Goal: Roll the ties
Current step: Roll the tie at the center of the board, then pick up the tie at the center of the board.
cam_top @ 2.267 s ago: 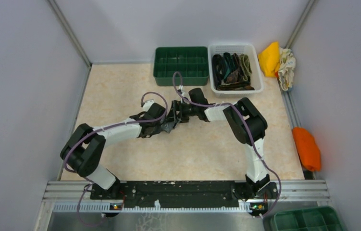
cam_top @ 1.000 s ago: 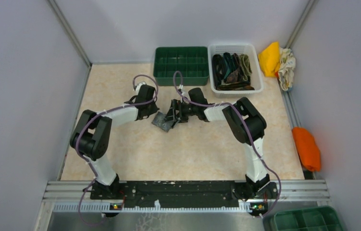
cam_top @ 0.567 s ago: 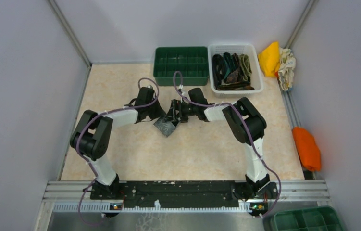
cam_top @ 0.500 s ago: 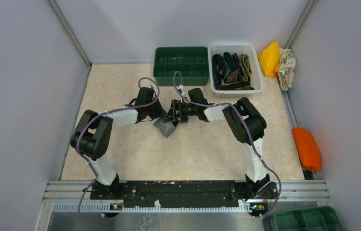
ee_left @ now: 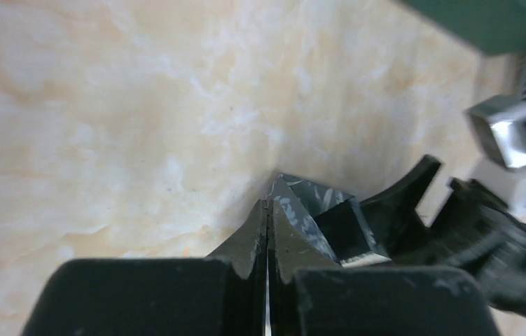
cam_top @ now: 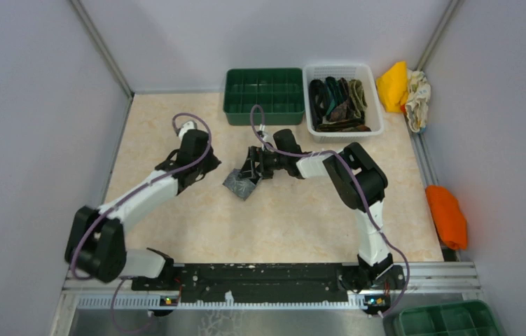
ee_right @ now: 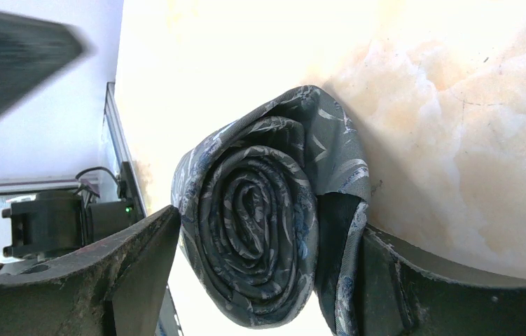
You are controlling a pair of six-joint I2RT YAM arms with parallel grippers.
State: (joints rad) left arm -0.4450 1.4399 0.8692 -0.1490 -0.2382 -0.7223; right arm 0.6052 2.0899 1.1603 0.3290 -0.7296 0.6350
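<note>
A grey patterned tie [cam_top: 239, 185] is rolled into a tight coil on the table's middle. My right gripper [cam_top: 247, 174] is shut on it. In the right wrist view the coil [ee_right: 260, 210] sits end-on between the two fingers [ee_right: 106, 273], its loose tail pressed against the right one. My left gripper [cam_top: 211, 166] is shut and empty, a short way left of the coil. In the left wrist view its tips [ee_left: 267, 206] point at the tie [ee_left: 300, 204] without touching it. Several more dark ties [cam_top: 337, 101] lie in the white basket.
A green compartment tray [cam_top: 263, 91] and the white basket [cam_top: 379, 115] stand at the back. A yellow cloth [cam_top: 393, 84] and an orange cloth [cam_top: 447, 213] lie past the right edge. Another green tray [cam_top: 449, 318] is at the near right corner.
My left arm has lifted up, away from the coil it was touching. The right gripper has kept hold of the rolled tie, almost unmoved.
</note>
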